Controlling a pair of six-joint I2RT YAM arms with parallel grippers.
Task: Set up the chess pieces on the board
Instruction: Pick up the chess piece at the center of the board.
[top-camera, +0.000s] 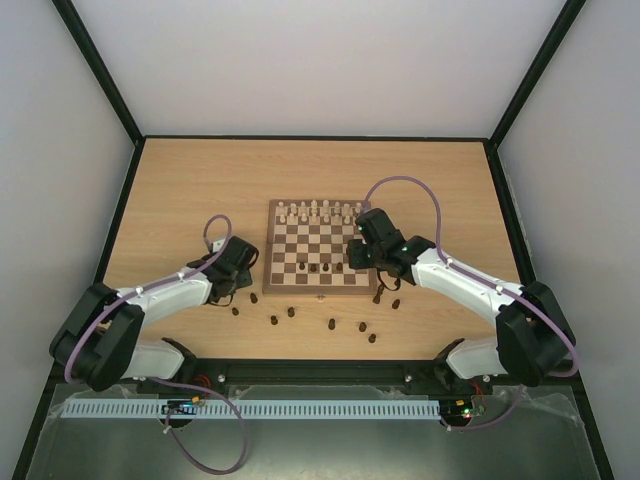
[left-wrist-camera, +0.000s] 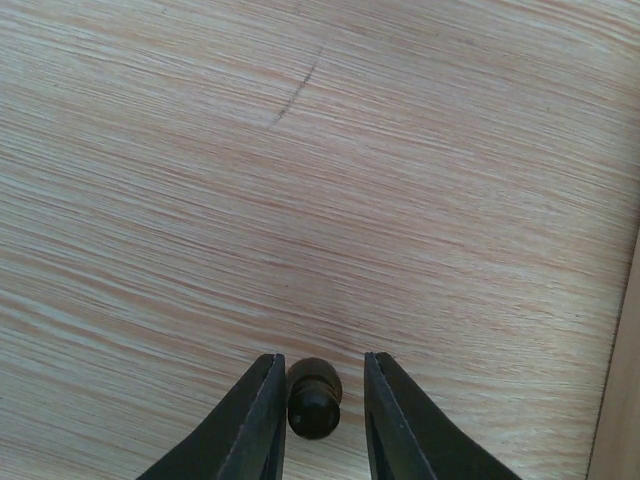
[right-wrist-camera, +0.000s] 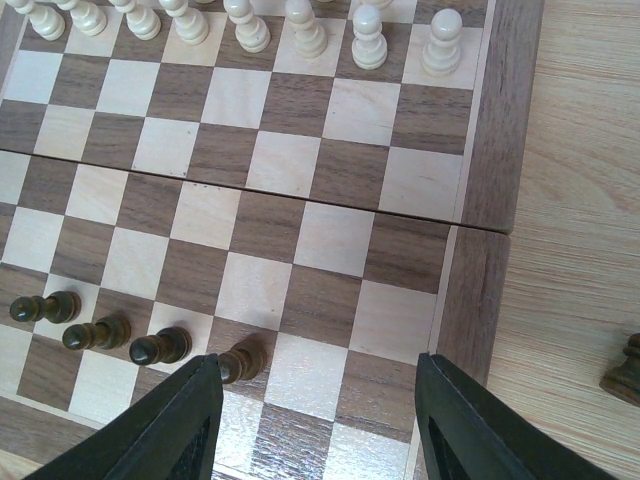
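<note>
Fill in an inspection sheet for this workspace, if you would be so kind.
surface: pale wooden table, one faint scratch.
job's things: board centred; four dark pieces on it; loose dark pieces on the table before it.
clutter: nothing seen; pale chessmen stand on the board's far rows.
grippers: left gripper open, straddling one dark piece; right gripper open, empty, over the board's near corner.
cables: purple cables loop off both arms.
surroundings: white walls, black frame.

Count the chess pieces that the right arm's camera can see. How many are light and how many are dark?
Pale pieces: 8
Dark pieces: 5 (4 on the board, 1 on the table)
Total: 13
</note>
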